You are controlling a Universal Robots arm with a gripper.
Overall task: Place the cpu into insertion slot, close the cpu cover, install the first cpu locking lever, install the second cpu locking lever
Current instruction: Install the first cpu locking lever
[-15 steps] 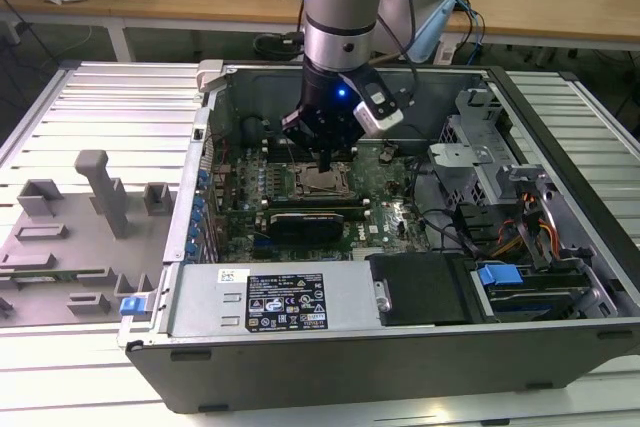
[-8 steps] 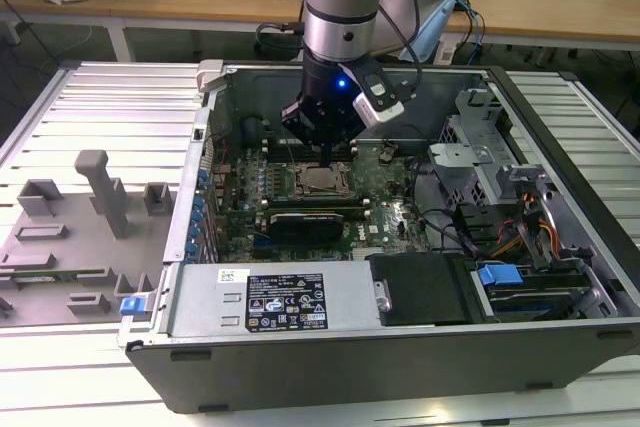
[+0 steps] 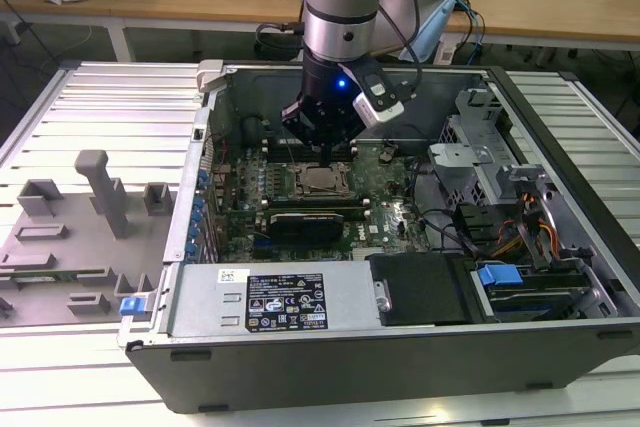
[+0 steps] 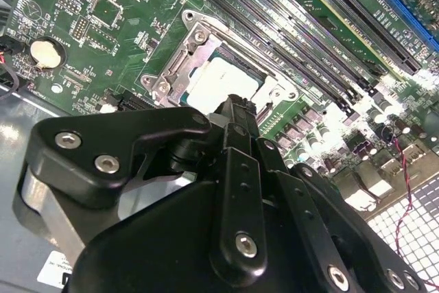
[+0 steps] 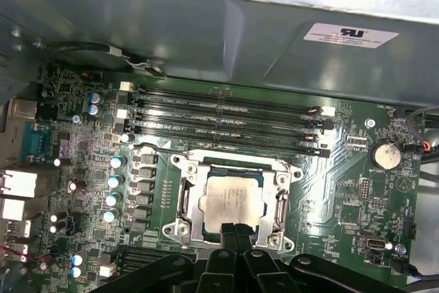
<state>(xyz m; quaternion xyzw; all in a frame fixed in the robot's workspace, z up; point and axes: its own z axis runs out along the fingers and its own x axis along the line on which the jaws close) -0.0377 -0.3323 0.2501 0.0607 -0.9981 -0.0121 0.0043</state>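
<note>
The cpu (image 5: 232, 200) (image 4: 218, 80) (image 3: 320, 181), a dull silver square, lies flat in the insertion slot (image 5: 180, 230) on the green board. The cpu cover (image 5: 184, 200) (image 4: 175, 66) lies down around it, and the chip shows through its window. A thin lever rod (image 5: 206, 153) runs along the socket's side nearest the memory slots; I cannot tell whether it is latched. My gripper (image 5: 237, 230) (image 4: 240, 109) (image 3: 322, 152) hangs just above the socket's edge. Its two black fingers are pressed together with nothing between them.
Long black memory slots (image 5: 226, 111) lie beside the socket, with the case wall (image 5: 206, 25) behind. A black graphics card (image 3: 305, 222), the power supply (image 3: 270, 297) and a drive cage (image 3: 480, 147) crowd the case. A grey fixture tray (image 3: 70, 237) sits at the exterior view's left.
</note>
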